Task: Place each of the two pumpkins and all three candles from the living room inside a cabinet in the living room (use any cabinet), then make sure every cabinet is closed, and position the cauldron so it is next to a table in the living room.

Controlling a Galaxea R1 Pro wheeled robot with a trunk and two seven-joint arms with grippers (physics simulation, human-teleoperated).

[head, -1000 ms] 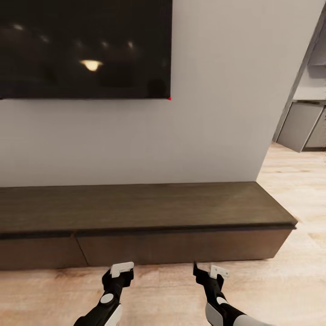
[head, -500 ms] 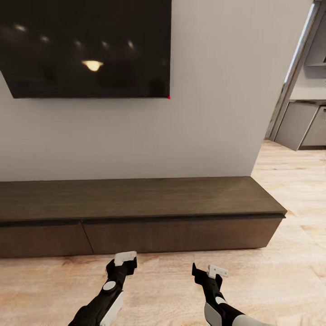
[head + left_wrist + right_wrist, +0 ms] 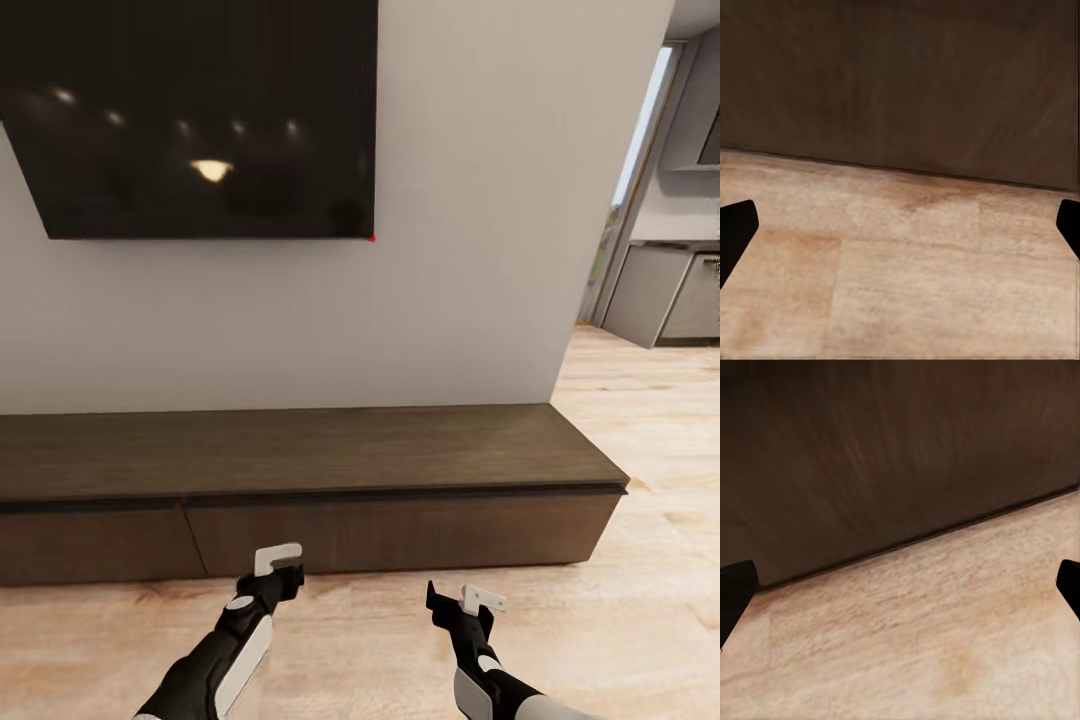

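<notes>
- Here we are facing the cabinet (image 3: 300, 455), the long, low dark-brown console running under the black wall television (image 3: 200, 110), its top bare and its drawer fronts flush, all looking closed.
- The left hand (image 3: 272, 572) is held low over the light wood floor (image 3: 620, 620), just short of the drawer front near the seam between two drawers; the right hand (image 3: 462, 604) hangs a little further back from the cabinet.
- In the left wrist view the two dark fingertips (image 3: 735, 232) sit at opposite edges with only floor and drawer wood between them, so that hand is spread wide and empty. The right wrist view gives the same reading: fingertips (image 3: 736, 589) far apart, nothing held.
- No candles, pumpkins or cauldron to be seen here, so where they lie I cannot say.
- My read: this is a move back from the cabinet, most likely to open a drawer for storage.
- With no handles, the next move calls for catching a drawer's upper lip or seam with a fingertip and pulling straight back, base steady.
- A doorway (image 3: 640, 250) opens off to the right.
</notes>
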